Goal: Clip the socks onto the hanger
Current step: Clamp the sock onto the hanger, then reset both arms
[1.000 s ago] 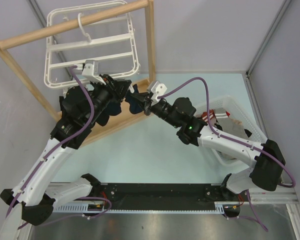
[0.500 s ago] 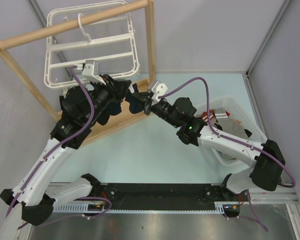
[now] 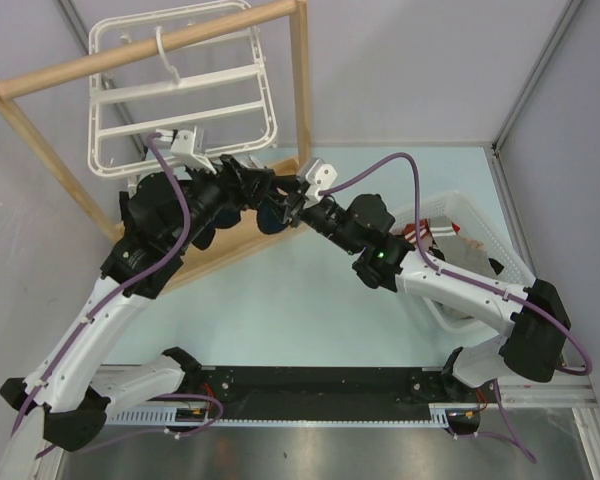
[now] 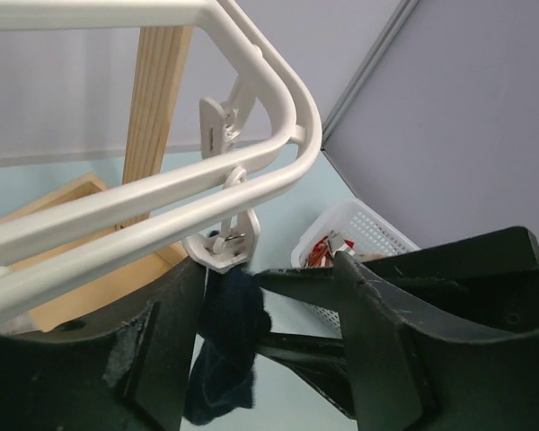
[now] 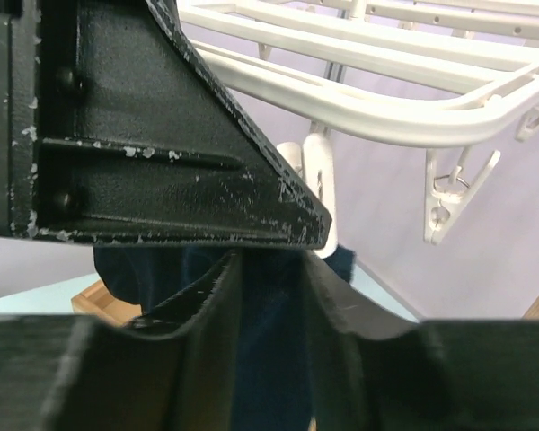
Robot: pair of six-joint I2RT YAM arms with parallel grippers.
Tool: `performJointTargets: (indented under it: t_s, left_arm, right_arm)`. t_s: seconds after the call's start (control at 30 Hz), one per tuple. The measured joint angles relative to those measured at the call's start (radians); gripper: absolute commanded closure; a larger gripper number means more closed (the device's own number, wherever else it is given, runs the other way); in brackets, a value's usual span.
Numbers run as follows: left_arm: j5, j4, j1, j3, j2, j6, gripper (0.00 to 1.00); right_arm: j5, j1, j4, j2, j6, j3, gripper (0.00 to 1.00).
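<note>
Glossy white plastic hanger [image 4: 287, 117]; soft navy sock [image 4: 225, 359]

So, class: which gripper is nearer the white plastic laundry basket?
Right. The right gripper lies left of the white plastic laundry basket, across a gap; the left gripper is farther left, beyond it.

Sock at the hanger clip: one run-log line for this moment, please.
sock: hanging from hanger clip | left claw: open | right claw: grip unclear

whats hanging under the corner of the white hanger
A dark navy sock hangs from a clip under the hanger's rounded corner. A second clip behind it is empty. The sock's left edge is hidden behind a finger of the left gripper.
</note>
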Motion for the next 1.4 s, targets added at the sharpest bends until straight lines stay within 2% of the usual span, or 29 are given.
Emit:
performJointTargets:
  t_s: [0.1,0.2,0.53,0.7,0.9,1.13,1.4]
  left_arm:
    - [-0.001,-0.011,0.000,0.000,-0.004,0.001,0.28]
    - [-0.006,-0.021,0.000,0.000,-0.015,0.002,0.24]
    - [-0.084,-0.024,0.000,0.000,-0.086,0.019,0.20]
    - [-0.104,-0.034,0.000,0.000,-0.102,0.026,0.16]
    - [-0.108,-0.126,0.000,0.014,-0.119,0.027,0.12]
    - [-0.108,-0.209,0.000,0.045,-0.212,0.036,0.07]
    - [-0.135,-0.307,0.000,0.113,-0.290,0.056,0.00]
  right_arm:
    - [0.001,0.002,0.000,0.000,0.003,0.002,0.46]
    - [0.004,0.002,-0.003,0.000,0.003,0.002,0.43]
    - [-0.002,-0.069,-0.054,-0.021,0.032,0.002,0.41]
    - [-0.018,-0.116,-0.060,-0.035,0.061,0.002,0.36]
    - [-0.061,-0.192,-0.079,-0.048,0.143,-0.002,0.30]
    - [-0.145,-0.291,-0.076,-0.054,0.248,-0.005,0.23]
    - [-0.218,-0.312,-0.065,-0.053,0.293,-0.006,0.18]
